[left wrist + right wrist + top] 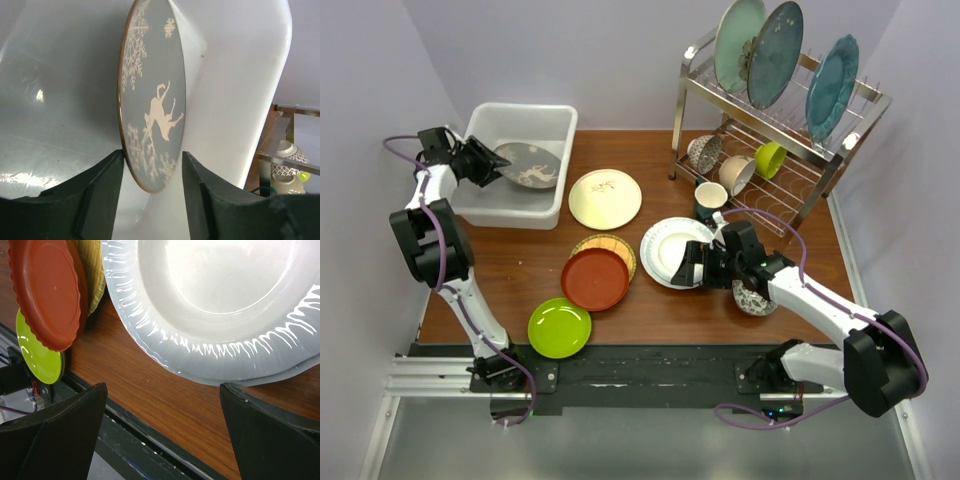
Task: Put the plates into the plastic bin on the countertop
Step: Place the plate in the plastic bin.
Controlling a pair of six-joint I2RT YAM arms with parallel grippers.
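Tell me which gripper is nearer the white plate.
Right. The right gripper sits open at the white plate's right edge; the left gripper is far off at the plastic bin, around the grey plate's rim.

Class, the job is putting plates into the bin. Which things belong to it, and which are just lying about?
Job: bin, grey plate, cream plate, red-brown plate, yellow plate, white plate, green plate.
Lying about: wire rack, teal plates, bowls, mug.

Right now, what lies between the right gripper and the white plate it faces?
Only a bare strip of countertop separates the right gripper from the white plate; the right wrist view shows it, with nothing else in that gap.
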